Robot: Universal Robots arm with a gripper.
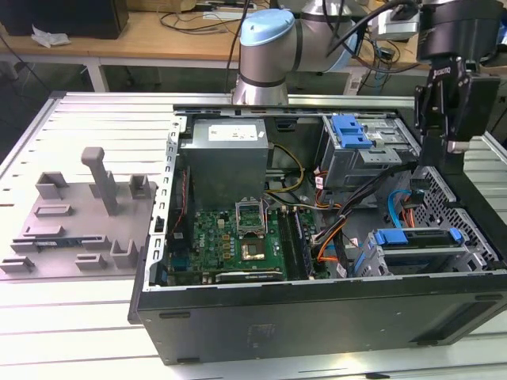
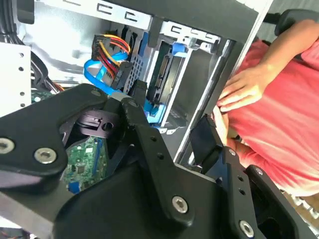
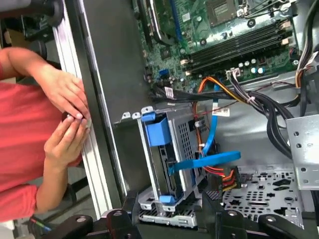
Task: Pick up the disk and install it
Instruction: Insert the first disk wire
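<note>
Nearest to us in both wrist views is the gripper (image 3: 169, 209), its black fingers (image 3: 128, 206) spread apart with nothing between them; we read it as open and empty. In the exterior view it hangs above the case (image 1: 317, 313), over the drive bays at that view's right.

The disk (image 3: 162, 179) sits inside the cage (image 3: 187, 134) below the gripper, and its blue rail (image 3: 157, 130) stands out at the cage mouth. We cannot tell whether it is pushed fully home. A thin blue cable (image 3: 204, 162) crosses just beside the disk, with a bundle of red, yellow and black wires (image 3: 224, 174) near it. Farther in lies the motherboard (image 3: 224, 30). Outside the case, a person's hands (image 3: 65, 119) are held together right against its edge.

We judge the step in hand to be the approach to the disk. To do it well, we would square the fingers to the rail's long sides. We would centre them so that both close on plastic and not on the cage's sheet metal, and keep the cable out of the gap between them. With hands so close to the case, slow, straight travel seems wise to us.
</note>
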